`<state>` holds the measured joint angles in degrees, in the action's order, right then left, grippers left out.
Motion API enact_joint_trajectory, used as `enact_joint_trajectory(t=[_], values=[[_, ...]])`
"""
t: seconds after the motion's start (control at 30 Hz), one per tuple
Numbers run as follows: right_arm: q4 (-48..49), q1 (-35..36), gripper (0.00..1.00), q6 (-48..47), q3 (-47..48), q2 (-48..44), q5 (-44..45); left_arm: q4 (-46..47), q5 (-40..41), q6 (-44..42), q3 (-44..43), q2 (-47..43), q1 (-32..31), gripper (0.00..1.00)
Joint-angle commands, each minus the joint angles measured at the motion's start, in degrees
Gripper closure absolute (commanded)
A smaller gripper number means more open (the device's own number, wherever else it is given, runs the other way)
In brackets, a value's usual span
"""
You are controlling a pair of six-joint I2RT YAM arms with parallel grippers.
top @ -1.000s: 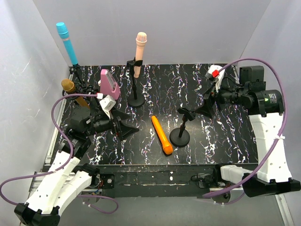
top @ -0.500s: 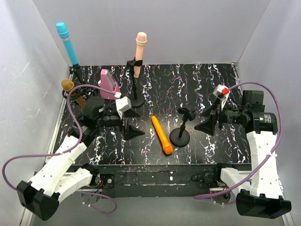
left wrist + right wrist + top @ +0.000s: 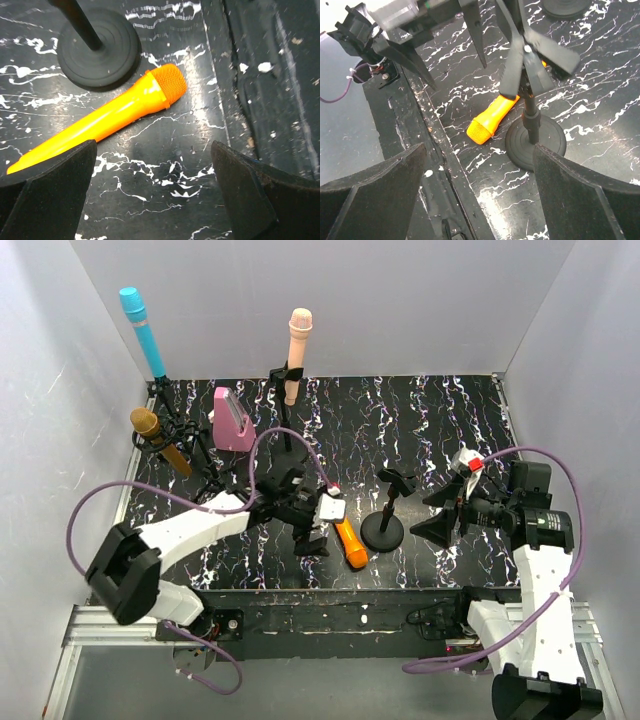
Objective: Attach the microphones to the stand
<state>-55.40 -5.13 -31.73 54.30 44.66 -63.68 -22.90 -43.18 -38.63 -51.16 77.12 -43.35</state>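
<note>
Left gripper (image 3: pixel 313 532) is wide open and holds nothing, poised over the orange microphone (image 3: pixel 349 541), which lies flat on the marbled table (image 3: pixel 450 420) near the front edge, head just beside the round base of the empty stand (image 3: pixel 383 531) (tail end runs behind one finger in the left wrist view). Right gripper (image 3: pixel 437 512) is also spread wide and empty, just right of that stand and facing it. Cyan-blue microphone (image 3: pixel 143 333), gold microphone (image 3: pixel 158 438) and peach-pink microphone (image 3: pixel 297 340) each sit clipped in their own stands, back left to back centre, with a pink block (image 3: pixel 232 420) between gold and peach-pink.
</note>
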Motion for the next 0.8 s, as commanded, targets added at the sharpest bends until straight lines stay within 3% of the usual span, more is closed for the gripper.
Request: enact_joint_trajectory(t=[0.0,0.17,0.23,0.3,0.37,0.43,0.63,0.77], values=[[7.0,-2.3,0.07,1.1,-4.5,-1.6,-3.2,-2.5,2.5,-12.2,-4.1,6.2,-1.7,0.02],[15.0,-5.2,0.07,7.1,-9.6,-4.3,-3.5,-2.5,3.3,-15.8,-6.1,13.6,-3.4,0.02],[21.3,-5.2,0.1,14.5,-11.9,-4.8,5.2,-1.1,3.7,-16.6,-6.1,15.6,-3.8,0.02],[29.9,-5.4,0.11,25.6,-14.8,-5.3,19.4,0.6,4.2,-16.9,-5.6,17.3,-4.1,0.02],[33.1,-5.5,0.12,31.3,-15.9,-5.5,31.0,1.9,4.6,-17.1,-5.4,18.3,-4.4,0.02],[33.9,-5.5,0.13,35.4,-16.0,-5.2,36.7,2.7,4.9,-17.4,-5.2,18.9,-4.7,0.02],[32.8,-5.6,0.13,32.0,-16.7,-4.6,23.2,4.5,7.4,-18.9,-4.3,20.1,-5.7,0.02],[32.5,-5.7,0.13,29.9,-17.4,-4.1,22.2,11.7,9.8,-18.2,-1.1,16.7,-5.8,0.02]])
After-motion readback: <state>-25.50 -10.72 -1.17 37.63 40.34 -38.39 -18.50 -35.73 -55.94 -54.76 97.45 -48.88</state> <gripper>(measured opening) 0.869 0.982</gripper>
